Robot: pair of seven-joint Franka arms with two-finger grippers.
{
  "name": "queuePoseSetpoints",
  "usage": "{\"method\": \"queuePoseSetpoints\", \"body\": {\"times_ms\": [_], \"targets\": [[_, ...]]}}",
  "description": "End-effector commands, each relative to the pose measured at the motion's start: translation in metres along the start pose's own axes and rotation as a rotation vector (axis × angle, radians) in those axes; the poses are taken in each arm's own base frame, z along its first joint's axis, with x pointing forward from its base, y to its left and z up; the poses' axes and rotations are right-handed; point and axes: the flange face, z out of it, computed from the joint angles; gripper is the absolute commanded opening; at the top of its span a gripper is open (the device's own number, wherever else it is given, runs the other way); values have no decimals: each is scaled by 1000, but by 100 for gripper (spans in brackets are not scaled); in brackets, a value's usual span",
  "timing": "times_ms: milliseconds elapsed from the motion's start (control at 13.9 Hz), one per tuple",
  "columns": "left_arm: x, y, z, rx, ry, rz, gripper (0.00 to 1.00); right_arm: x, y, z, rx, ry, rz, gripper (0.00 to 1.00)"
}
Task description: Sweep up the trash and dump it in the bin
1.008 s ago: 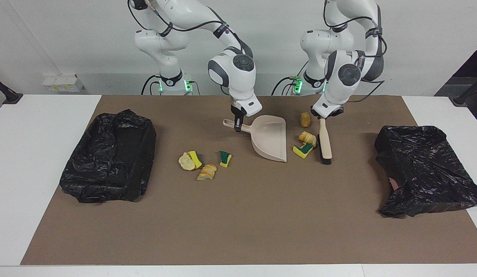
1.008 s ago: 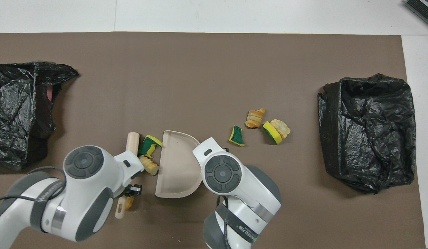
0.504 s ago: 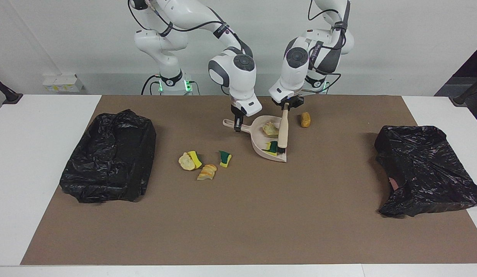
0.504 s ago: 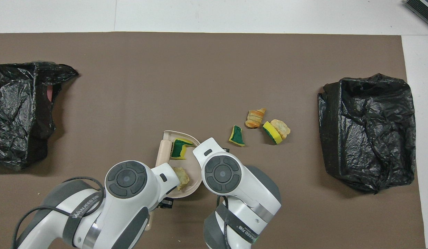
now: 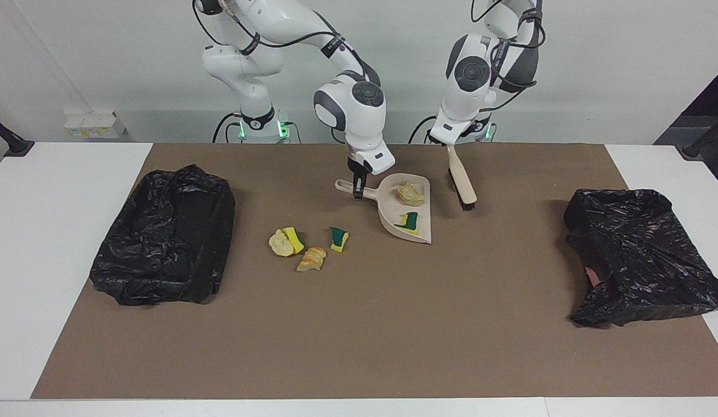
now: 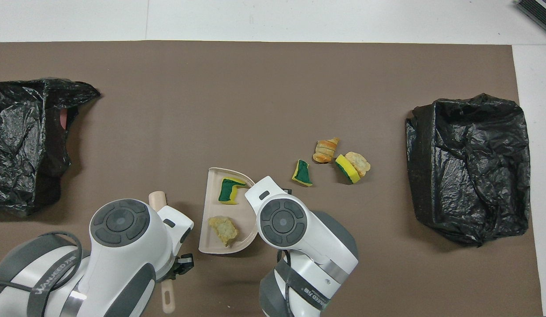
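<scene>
A beige dustpan [image 5: 419, 229] [image 6: 211, 240] lies on the brown mat. My right gripper [image 5: 357, 188] is shut on its handle. Two pieces of trash sit in the pan: a beige chunk [image 5: 409, 194] [image 6: 223, 227] and a green-and-yellow sponge piece [image 5: 408, 220] [image 6: 228, 190]. My left gripper [image 5: 449, 146] is shut on a wooden brush [image 5: 462, 176] [image 6: 157, 200]. The brush is tilted, with its bristle end raised beside the pan toward the left arm's end. More trash lies on the mat: a green sponge piece [image 5: 338, 237] [image 6: 302, 172], an orange chunk [image 5: 311, 259] [image 6: 325, 150], and a yellow sponge with a beige chunk [image 5: 286, 241] [image 6: 353, 166].
Two bins lined with black bags stand on the mat, one [image 5: 164, 249] [image 6: 469, 167] toward the right arm's end and one [image 5: 637, 255] [image 6: 26, 141] toward the left arm's end. White table [image 5: 57, 231] borders the mat.
The left arm swept two scraps into the dustpan, then drew the brush back out toward its own end. The right gripper and dustpan stayed put.
</scene>
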Motion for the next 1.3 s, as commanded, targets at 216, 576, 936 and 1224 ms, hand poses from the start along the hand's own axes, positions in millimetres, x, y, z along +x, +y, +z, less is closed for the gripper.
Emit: {"method": "queuePoseSetpoints", "body": {"times_ms": [216, 576, 936, 1224], "targets": [[-27, -46, 45, 24, -7, -321, 0, 2, -17, 8, 2, -32, -147, 0], [-22, -42, 85, 22, 18, -386, 0, 1, -18, 12, 5, -32, -111, 0], [-26, 13, 94, -58, 98, -273, 0, -4, -15, 13, 13, -48, -32, 0], [-23, 69, 67, -200, 124, -172, 0, -8, -13, 13, 21, -66, 9, 0]]}}
